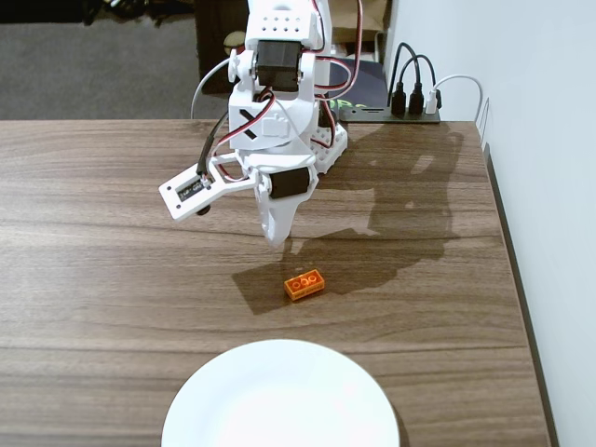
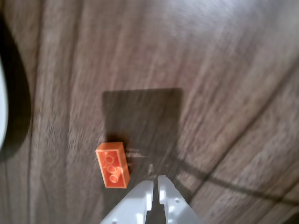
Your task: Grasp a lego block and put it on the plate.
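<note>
We log the block (image 1: 304,284) lying flat on the worktop (image 1: 112,279), studs down, near the middle and somewhat toward the near edge, clear of everything. In the wrist view the block (image 2: 112,164) sits just left of the fingertips, untouched. The gripper (image 2: 155,183) is pressed nearly together, only a thin slit between the tips, holding nothing. In the fixed view the gripper (image 1: 277,240) hangs above the wood, just behind the block. The plate (image 1: 279,400) lies at the near edge, apart from the block. A power strip (image 1: 391,112) sits at the far edge.
</note>
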